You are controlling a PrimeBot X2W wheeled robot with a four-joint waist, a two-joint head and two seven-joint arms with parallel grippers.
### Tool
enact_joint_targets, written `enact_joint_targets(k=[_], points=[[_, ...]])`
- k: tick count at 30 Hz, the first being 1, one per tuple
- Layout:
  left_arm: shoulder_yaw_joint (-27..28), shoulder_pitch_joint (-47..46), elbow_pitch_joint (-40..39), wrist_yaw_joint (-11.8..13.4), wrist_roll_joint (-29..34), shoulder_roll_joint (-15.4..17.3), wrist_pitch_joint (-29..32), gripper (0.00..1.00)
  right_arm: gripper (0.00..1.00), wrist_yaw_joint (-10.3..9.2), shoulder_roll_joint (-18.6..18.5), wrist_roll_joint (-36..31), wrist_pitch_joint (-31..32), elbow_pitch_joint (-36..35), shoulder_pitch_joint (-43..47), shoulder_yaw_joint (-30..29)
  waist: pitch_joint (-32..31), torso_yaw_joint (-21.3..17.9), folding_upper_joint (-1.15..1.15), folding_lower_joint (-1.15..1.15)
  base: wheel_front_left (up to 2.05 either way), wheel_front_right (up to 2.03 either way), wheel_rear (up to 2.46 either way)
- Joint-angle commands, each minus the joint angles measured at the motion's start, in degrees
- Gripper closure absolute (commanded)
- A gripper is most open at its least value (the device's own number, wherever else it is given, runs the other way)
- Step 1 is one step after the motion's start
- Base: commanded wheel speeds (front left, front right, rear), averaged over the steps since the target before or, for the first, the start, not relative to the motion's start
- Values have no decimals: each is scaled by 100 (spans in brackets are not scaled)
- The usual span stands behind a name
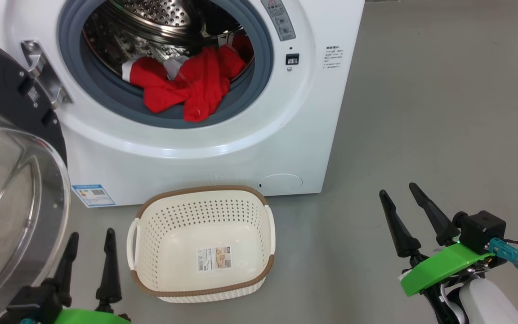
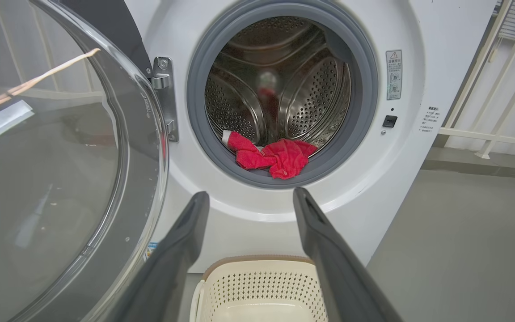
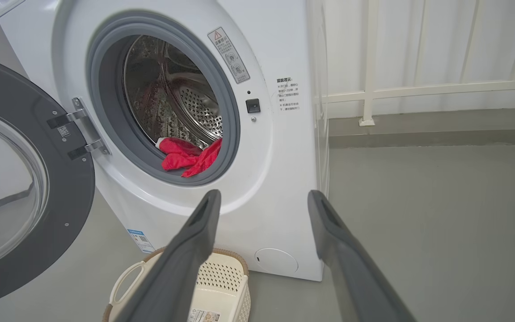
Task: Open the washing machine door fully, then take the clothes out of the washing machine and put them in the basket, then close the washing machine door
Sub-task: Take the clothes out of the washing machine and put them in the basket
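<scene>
Spread wide and holding nothing, the left gripper (image 1: 92,233) sits at the lower left of the head view, and the right gripper (image 1: 398,189) at the lower right has its fingers just as far apart, also with nothing between them. The washing machine door (image 1: 16,180) stands swung open on the left, its glass bowl just beside the left gripper. The clothes (image 1: 187,85) lie at the mouth of the washing machine (image 1: 241,148), spilling over the grey ring. The basket (image 1: 200,189) stands on the floor (image 1: 421,112) before the machine, between the grippers and nearer the left one.

From the left wrist, the parted fingers point at the machine front; the clothes show above the gap, the basket below it.

From the right wrist, the fingers stand apart, the clothes rest on the opening's lower lip, and the basket is partly hidden behind one finger
</scene>
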Motion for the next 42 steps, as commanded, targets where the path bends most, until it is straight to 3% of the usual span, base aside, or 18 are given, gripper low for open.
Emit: enact_joint_targets(k=[1,33,42], points=[[254,-131,-98,-37,99,83,-69,0,0,16,-42,-59,-69,-162,-106,94,-11,6,0,0,0,0,0],[430,-123,-24,-169,411,-41,-70,0,0,16,-35,-61,-69,-192,-111,80,33,78,0,0,1,-1,0],[434,-151,17,-206,439,-55,-70,0,0,16,-1,-59,-69,-170,-129,73,26,76,0,0,96,-96,0]])
